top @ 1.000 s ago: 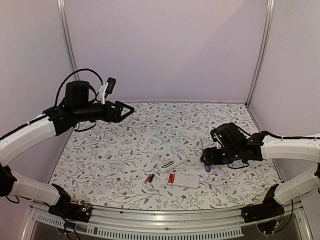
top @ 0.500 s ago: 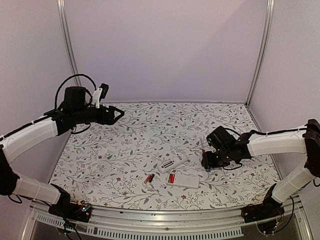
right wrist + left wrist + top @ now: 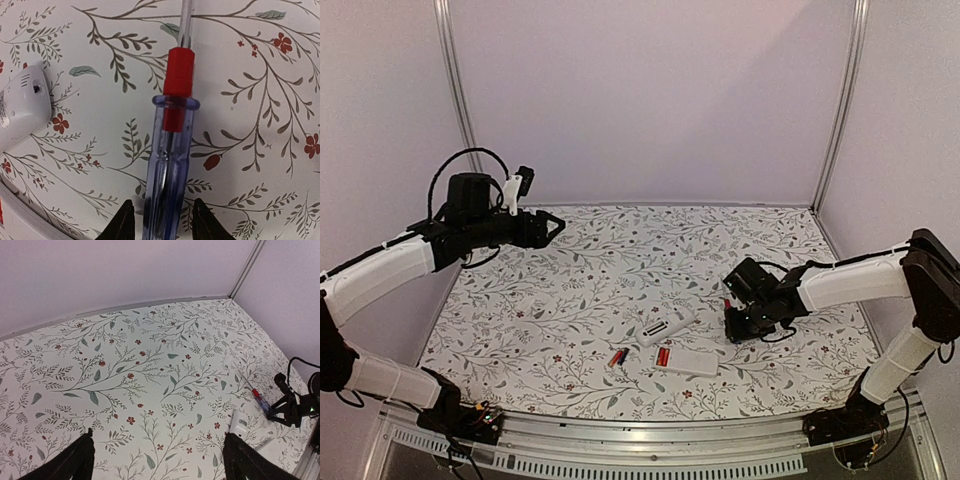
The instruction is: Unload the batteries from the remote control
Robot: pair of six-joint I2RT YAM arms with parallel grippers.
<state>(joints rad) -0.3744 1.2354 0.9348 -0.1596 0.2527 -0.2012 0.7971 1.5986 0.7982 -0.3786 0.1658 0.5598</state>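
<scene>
The white remote control (image 3: 665,327) lies near the middle front of the table, and its end shows in the right wrist view (image 3: 22,107). Small red batteries (image 3: 617,357) lie loose just left of it. Two more batteries sit at the left end of the flat white plate (image 3: 690,362). My right gripper (image 3: 732,328) is low over the table. It is open, with its fingers (image 3: 123,222) either side of the red-and-blue screwdriver handle (image 3: 167,165) and a gap on each side. My left gripper (image 3: 555,228) is open, empty and high at the back left.
The screwdriver's shaft points away from the right gripper toward the back (image 3: 185,20). The left wrist view shows the patterned table (image 3: 125,365), part of the remote control (image 3: 239,422), the screwdriver (image 3: 257,397) and the right gripper (image 3: 295,407). Walls close in the left, back and right sides.
The left gripper has pulled back to the left. The right gripper has come down and is now low over the screwdriver, with the right arm's elbow raised.
</scene>
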